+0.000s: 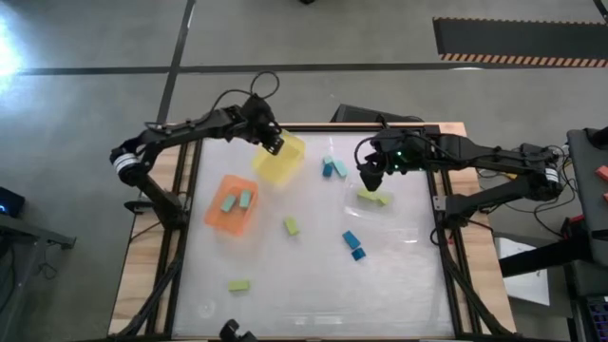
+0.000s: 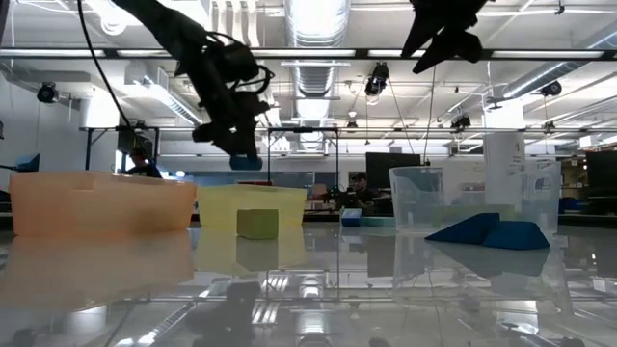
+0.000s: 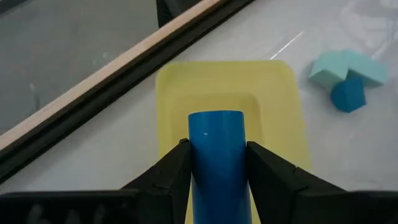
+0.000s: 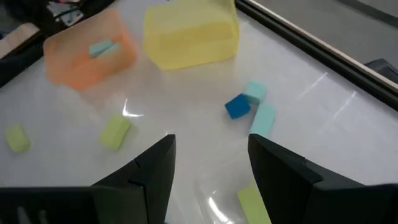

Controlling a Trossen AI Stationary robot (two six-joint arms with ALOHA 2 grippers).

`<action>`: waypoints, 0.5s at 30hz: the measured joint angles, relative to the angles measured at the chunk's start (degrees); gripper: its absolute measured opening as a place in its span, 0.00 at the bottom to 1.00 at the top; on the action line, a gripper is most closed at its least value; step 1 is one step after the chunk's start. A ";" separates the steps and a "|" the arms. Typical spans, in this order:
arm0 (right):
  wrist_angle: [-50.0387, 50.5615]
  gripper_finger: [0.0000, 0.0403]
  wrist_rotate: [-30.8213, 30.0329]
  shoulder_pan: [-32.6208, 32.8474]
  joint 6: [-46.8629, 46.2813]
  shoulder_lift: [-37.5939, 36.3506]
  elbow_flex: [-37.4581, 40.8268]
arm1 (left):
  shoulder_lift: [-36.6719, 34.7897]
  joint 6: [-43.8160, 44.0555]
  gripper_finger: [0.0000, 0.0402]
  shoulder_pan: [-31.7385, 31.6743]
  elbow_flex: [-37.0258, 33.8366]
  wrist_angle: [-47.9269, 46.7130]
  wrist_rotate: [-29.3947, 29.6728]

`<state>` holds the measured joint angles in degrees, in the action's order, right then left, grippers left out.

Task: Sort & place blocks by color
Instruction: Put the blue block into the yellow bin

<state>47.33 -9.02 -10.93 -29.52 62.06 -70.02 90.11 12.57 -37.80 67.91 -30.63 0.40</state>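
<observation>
The left gripper (image 3: 217,163), clamped on a dark blue cylinder (image 3: 216,155), hangs over the yellow bin (image 3: 273,93), apparently to drop it in; the right gripper (image 4: 211,158) waits with fingers apart.

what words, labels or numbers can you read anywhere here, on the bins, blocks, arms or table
None can be read.
The translucent yellow bin, the translucent orange bin and the small foam blocks carry no print.
The dark blue cylinder held in the left gripper is plain.
The black-and-orange striped strip on the floor is a pattern, not text.
Anything in the room behind is too small to read.
</observation>
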 joint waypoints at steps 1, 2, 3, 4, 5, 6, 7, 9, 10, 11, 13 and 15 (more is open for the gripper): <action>0.10 0.48 -0.03 -0.28 -0.29 0.00 0.02 | 0.20 -0.03 0.30 0.02 -0.52 0.45 -0.16; -0.06 0.48 -0.08 -0.49 -0.60 0.00 0.02 | 0.42 -0.02 0.30 0.02 -0.97 1.28 -0.28; -0.17 0.48 -0.12 -0.66 -0.98 0.00 0.02 | 0.69 -0.01 0.30 0.04 -1.40 1.99 -0.32; -0.09 0.48 -0.19 -0.87 -1.30 0.00 0.02 | 1.10 0.01 0.30 0.13 -1.76 2.11 -0.32; -0.09 0.48 -0.17 -1.16 -1.49 0.00 0.02 | 1.65 0.14 0.30 0.31 -1.87 2.12 -0.30; -0.13 0.48 -0.19 -1.49 -1.53 0.00 0.02 | 2.24 0.14 0.30 0.37 -1.86 2.62 -0.28; -0.09 0.48 -0.18 -1.64 -1.57 0.00 0.02 | 2.72 0.14 0.30 0.39 -1.85 3.03 -0.30; -0.12 0.48 -0.17 -2.15 -1.60 0.10 0.02 | 3.63 0.11 0.30 0.51 -1.76 3.49 -0.30; -0.11 0.48 -0.18 -2.39 -1.60 0.23 0.02 | 4.17 0.24 0.30 0.59 -1.60 4.00 -0.30; -0.11 0.48 -0.17 -2.62 -1.60 0.29 0.02 | 4.62 0.41 0.30 0.62 -1.56 4.24 -0.29; -0.11 0.48 -0.17 -2.98 -1.60 0.53 0.02 | 5.52 0.48 0.30 0.87 -1.61 4.48 -0.28; -0.09 0.48 -0.17 -3.22 -1.60 0.65 0.02 | 6.32 0.50 0.30 1.18 -1.61 4.85 -0.28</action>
<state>47.24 -9.19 -14.15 -31.11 62.72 -70.00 96.42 13.06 -36.62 66.30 -25.77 0.12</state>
